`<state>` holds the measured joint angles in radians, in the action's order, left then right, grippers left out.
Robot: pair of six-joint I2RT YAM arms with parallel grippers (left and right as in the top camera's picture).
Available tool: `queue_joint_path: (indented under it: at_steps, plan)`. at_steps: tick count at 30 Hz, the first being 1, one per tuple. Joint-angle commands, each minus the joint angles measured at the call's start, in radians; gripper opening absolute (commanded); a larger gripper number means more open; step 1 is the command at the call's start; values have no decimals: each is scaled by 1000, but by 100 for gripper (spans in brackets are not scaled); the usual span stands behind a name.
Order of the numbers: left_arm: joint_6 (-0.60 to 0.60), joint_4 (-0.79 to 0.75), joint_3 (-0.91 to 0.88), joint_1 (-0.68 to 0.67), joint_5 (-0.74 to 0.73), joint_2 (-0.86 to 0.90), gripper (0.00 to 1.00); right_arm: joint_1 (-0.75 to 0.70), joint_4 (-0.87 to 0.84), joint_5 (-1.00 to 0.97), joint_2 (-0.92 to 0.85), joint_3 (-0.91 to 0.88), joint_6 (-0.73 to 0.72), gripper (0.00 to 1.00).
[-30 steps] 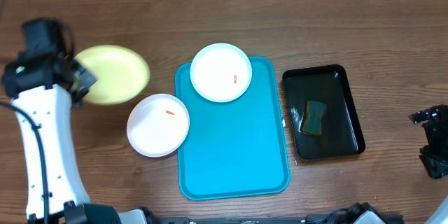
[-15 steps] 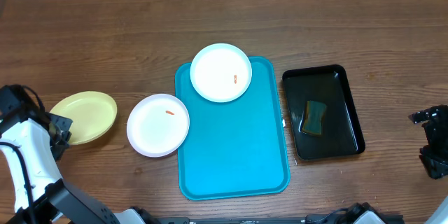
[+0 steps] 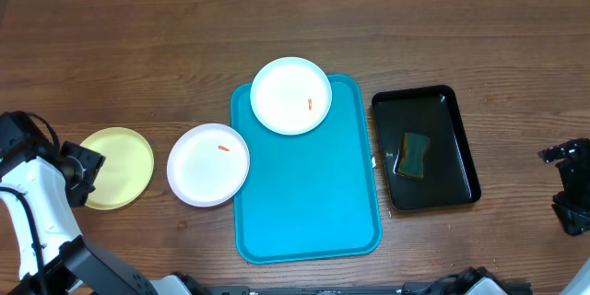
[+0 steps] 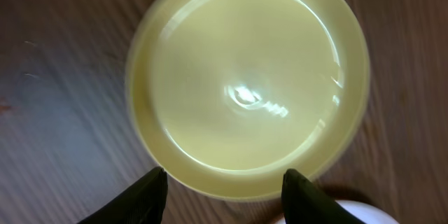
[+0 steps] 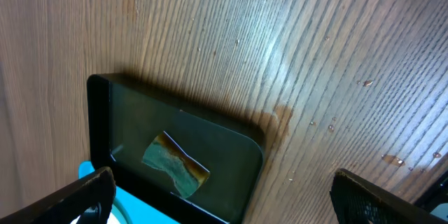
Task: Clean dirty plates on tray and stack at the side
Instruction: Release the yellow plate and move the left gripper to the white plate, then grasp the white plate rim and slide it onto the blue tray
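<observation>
The pale yellow-green plate (image 3: 118, 168) lies flat on the wood at the far left, off the turquoise tray (image 3: 313, 203). My left gripper (image 3: 81, 168) is at its left rim, part open; in the left wrist view the plate (image 4: 248, 84) fills the frame and my gripper (image 4: 224, 187) has its fingers partly spread just short of the near rim. One white plate (image 3: 208, 164) sits beside the tray's left edge, overlapping it slightly. Another white plate (image 3: 291, 95) rests on the tray's far end. Each white plate shows an orange speck. My right gripper (image 3: 564, 184) is open at the far right.
A glossy black tray (image 3: 456, 161) with a green-yellow sponge (image 3: 414, 154) stands right of the turquoise tray. The right wrist view shows that black tray (image 5: 231, 147), the sponge (image 5: 175, 161) and my open right gripper (image 5: 231, 199) over bare wood.
My left arm carried the yellow-green plate from the back left toward the front left, set it down beside the white plate, and its jaws have opened. The right arm is still.
</observation>
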<state>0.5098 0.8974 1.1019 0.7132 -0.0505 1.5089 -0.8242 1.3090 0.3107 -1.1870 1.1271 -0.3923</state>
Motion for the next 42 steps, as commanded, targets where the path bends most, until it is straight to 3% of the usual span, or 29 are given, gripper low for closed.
queue_joint_path:
  at_steps: [1,5,10,15,18,20,21,23,26,31,42]
  plan:
    - [-127,27,7,-76,-302,-7,54,-2,-5,5,2,11,-3,100]
    - [-209,67,7,-219,-293,-7,54,-2,-28,6,2,11,-4,100]
    - [-261,105,7,-410,-176,-6,55,-2,-84,18,2,11,-4,100]
    - [-368,119,7,-573,-179,-6,54,-2,-84,186,1,11,2,100]
    - [-416,109,5,-689,-159,-5,47,17,-81,354,1,11,120,100]
    - [-417,74,2,-777,-104,-3,34,57,-64,404,2,11,214,96]
    - [-416,54,-1,-811,-74,-1,34,80,-48,404,2,11,247,95]
    - [-389,19,-5,-870,-8,8,45,140,-5,402,2,11,324,92]
    - [-328,-16,-12,-935,44,17,51,228,50,390,2,11,410,91]
    - [-212,-42,-21,-998,142,61,46,328,63,319,2,11,415,91]
    - [-161,-84,-23,-1067,84,249,30,335,59,319,2,11,415,91]
